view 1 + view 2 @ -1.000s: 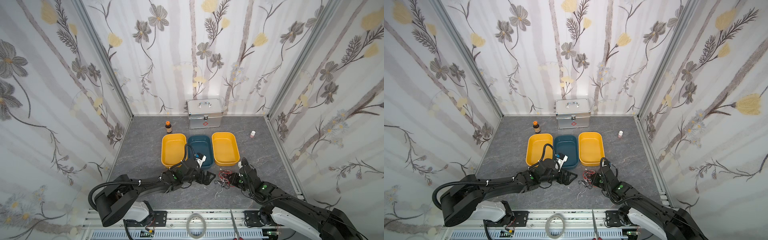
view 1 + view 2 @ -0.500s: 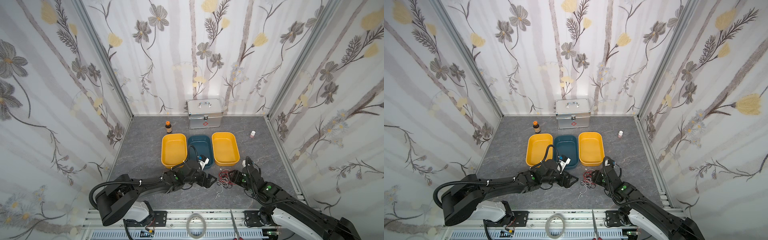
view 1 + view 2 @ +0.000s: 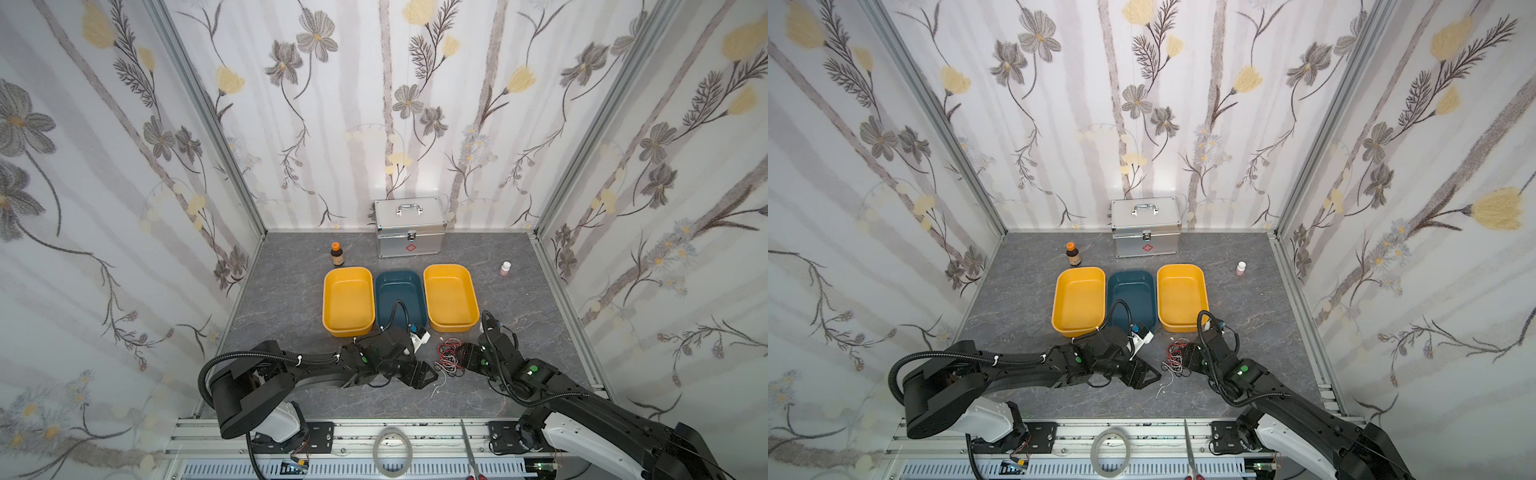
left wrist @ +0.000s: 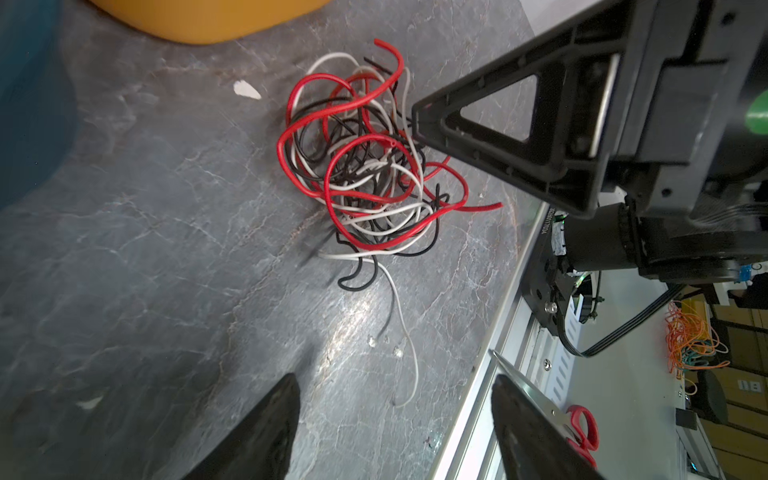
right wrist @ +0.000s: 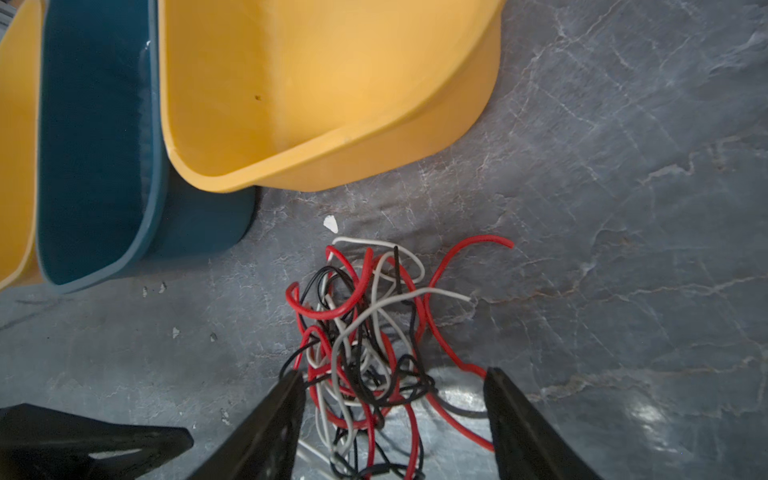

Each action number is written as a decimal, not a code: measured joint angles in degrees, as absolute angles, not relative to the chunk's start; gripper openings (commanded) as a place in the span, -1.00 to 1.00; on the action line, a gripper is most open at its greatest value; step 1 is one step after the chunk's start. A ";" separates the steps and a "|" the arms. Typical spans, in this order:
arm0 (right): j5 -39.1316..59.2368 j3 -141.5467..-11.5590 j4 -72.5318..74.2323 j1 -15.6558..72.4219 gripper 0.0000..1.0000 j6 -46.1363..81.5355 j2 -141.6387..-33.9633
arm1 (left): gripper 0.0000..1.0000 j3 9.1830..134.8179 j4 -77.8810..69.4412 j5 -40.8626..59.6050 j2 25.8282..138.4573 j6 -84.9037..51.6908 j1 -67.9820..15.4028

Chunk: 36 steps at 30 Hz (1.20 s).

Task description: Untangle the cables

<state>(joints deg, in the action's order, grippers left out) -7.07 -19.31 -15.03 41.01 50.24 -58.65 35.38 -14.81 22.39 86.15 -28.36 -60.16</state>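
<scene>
My right gripper [image 5: 392, 372] straddles the tangled thin red, white and black cables [image 4: 374, 174], unclamped — my left gripper [image 4: 395, 380], open and empty, faces their loose end.

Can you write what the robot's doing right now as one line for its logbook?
cables: red, white, black, tangled on table | left claw: open, empty, short of cables | right claw: open around cables

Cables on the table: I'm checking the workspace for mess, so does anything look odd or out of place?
Yes. The cables lie in one knotted red, white and black heap just in front of a yellow bin, one white strand trailing out. Small white flecks litter the table nearby.
</scene>
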 measured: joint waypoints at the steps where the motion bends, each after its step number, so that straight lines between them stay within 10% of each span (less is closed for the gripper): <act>1: -6.92 -19.05 -14.26 41.12 0.38 50.28 -59.35 | 0.39 35.73 -14.85 22.70 86.96 -28.34 -60.58; 36: -1.65 -14.55 -4.01 42.09 -0.40 52.97 -62.17 | -0.99 39.86 -16.91 27.53 99.00 -28.27 -63.44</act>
